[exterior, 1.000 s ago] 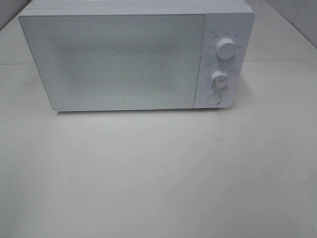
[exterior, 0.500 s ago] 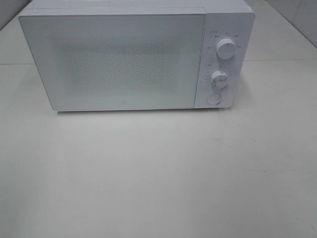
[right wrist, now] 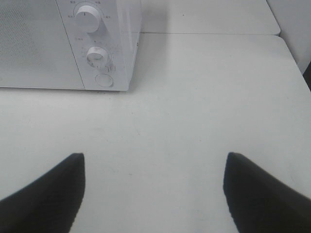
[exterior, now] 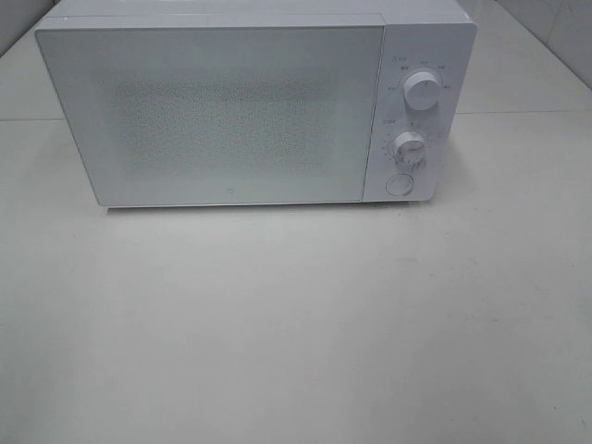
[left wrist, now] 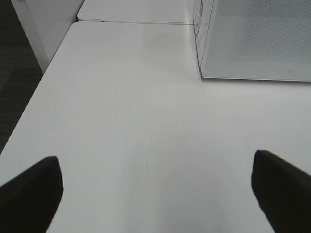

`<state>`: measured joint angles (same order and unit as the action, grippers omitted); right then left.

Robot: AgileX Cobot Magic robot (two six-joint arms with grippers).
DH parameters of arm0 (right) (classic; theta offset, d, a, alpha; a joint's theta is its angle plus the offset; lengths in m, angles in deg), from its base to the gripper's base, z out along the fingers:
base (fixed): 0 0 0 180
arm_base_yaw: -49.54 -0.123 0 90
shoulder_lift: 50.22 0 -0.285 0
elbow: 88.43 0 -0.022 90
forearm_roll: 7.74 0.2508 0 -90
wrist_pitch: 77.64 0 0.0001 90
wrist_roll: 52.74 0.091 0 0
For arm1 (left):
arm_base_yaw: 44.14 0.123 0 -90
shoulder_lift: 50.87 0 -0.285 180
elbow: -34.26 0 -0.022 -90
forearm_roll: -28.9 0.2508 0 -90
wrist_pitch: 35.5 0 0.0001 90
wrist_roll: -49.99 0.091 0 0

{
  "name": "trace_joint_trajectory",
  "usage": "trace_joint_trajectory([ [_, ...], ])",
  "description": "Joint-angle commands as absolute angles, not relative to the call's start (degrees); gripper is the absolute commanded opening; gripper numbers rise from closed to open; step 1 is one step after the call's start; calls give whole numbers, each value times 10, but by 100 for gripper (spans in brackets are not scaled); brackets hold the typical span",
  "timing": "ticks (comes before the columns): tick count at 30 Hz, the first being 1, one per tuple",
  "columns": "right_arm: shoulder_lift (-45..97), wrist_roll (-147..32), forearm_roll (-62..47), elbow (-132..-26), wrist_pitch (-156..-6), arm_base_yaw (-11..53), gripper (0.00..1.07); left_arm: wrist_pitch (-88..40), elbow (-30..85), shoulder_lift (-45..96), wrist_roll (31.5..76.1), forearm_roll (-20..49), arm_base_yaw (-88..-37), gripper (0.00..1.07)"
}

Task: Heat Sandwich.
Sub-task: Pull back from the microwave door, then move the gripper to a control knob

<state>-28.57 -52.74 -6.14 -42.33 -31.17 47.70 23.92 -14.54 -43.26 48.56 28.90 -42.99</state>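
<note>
A white microwave (exterior: 250, 106) stands at the back of the white table (exterior: 296, 324) with its door (exterior: 213, 116) shut. Two knobs (exterior: 423, 91) and a round button (exterior: 399, 184) sit on its right panel. The sandwich is out of view. Neither arm shows in the exterior high view. In the left wrist view my left gripper (left wrist: 155, 194) is open over bare table, the microwave's left corner (left wrist: 252, 41) ahead of it. My right gripper (right wrist: 153, 194) is open too, empty, with the microwave's control panel (right wrist: 97, 48) ahead of it.
The table's left edge (left wrist: 36, 102) drops to a dark floor in the left wrist view. A seam joins a second table (right wrist: 209, 17) behind. The table's right edge (right wrist: 296, 63) shows in the right wrist view.
</note>
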Motion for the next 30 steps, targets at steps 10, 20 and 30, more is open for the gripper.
trace_joint_trajectory([
  [10,-203,-527,-59,-427,-398,482,76,234,-147,-449,484,282,-428,101],
  [20,-125,-527,-59,-427,-471,482,76,234,-147,-449,484,282,-428,101],
  [30,-44,-527,-59,-427,-555,482,76,234,-147,-449,484,282,-428,101],
])
